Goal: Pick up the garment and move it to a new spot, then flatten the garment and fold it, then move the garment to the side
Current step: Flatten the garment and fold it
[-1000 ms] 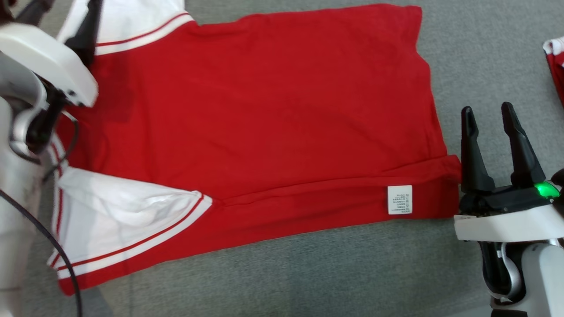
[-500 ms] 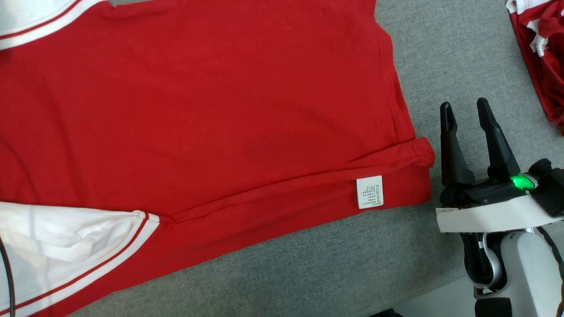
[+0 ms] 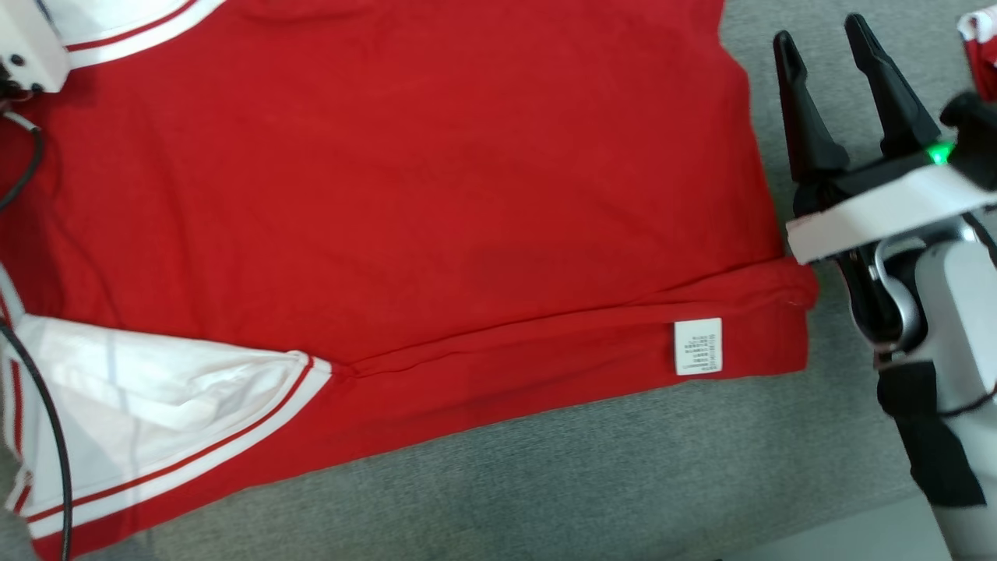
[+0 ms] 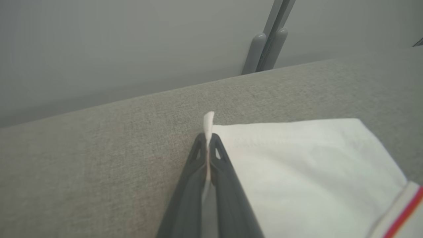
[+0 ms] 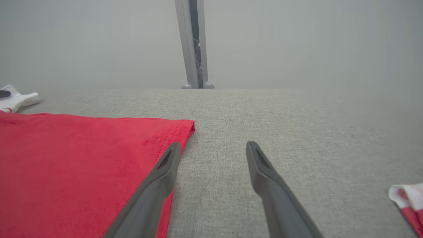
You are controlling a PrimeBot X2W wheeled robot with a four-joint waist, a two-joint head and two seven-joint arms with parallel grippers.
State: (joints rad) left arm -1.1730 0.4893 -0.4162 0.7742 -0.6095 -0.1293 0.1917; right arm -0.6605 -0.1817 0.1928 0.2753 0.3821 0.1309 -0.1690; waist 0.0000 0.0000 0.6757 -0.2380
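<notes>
The garment point(image 3: 436, 195) is a red shirt with white, red-striped sleeves, spread flat on the grey table point(image 3: 545, 483), with a white label point(image 3: 698, 347) near its lower right corner. In the left wrist view my left gripper point(image 4: 207, 140) is shut on the edge of a white sleeve point(image 4: 297, 172) lying on the cloth. My right gripper point(image 3: 822, 35) hangs open just past the shirt's right edge. In the right wrist view the right gripper point(image 5: 214, 147) stands beside the far corner of the red garment point(image 5: 82, 165), its left finger over the hem.
Another red and white garment point(image 3: 980, 47) lies at the far right, also visible as a garment point(image 5: 408, 198) in the right wrist view. A black cable point(image 3: 47, 405) crosses the near left sleeve. The table's front edge point(image 3: 857, 534) runs at lower right. A grey post point(image 5: 195, 43) stands behind the table.
The head camera has shifted. My left gripper has closed on the white sleeve edge. My right gripper has moved forward from the shirt's near corner along its right edge, still open.
</notes>
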